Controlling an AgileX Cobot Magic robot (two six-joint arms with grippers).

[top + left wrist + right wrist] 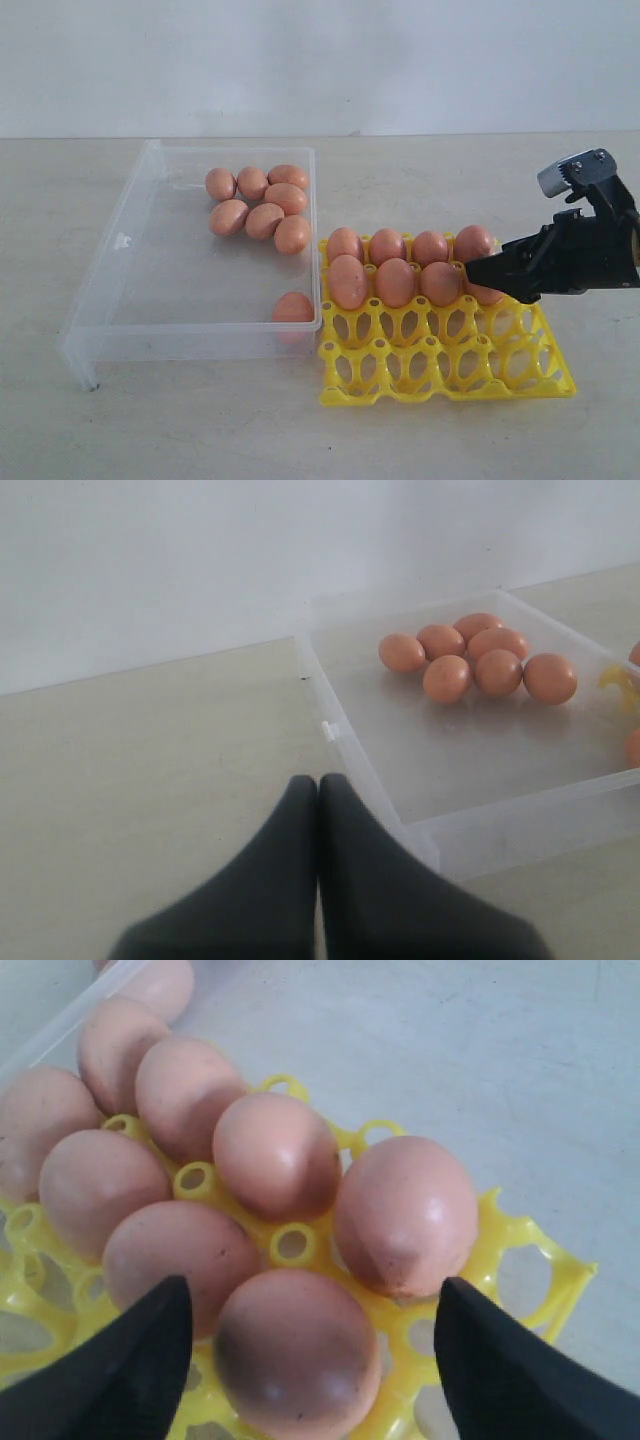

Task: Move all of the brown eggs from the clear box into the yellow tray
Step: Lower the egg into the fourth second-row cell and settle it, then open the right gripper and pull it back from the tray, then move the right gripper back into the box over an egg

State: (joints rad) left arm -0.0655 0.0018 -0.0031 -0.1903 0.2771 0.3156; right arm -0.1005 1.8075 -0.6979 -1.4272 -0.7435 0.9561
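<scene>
Hovering the right gripper [312,1282] partly open, empty, over the right end of the tray [450,385]; eyeing eight eggs [264,220] leftward beyond it in the box [120,240].

The left gripper [318,780] is seen with its jaws pressed together and nothing held, above the pale table [150,760], just outside the clear box [350,750]. 7 brown eggs [447,678] are clustered inside, toward the far wall. A sliver of yellow tray [620,683] is glimpsed beyond.
</scene>
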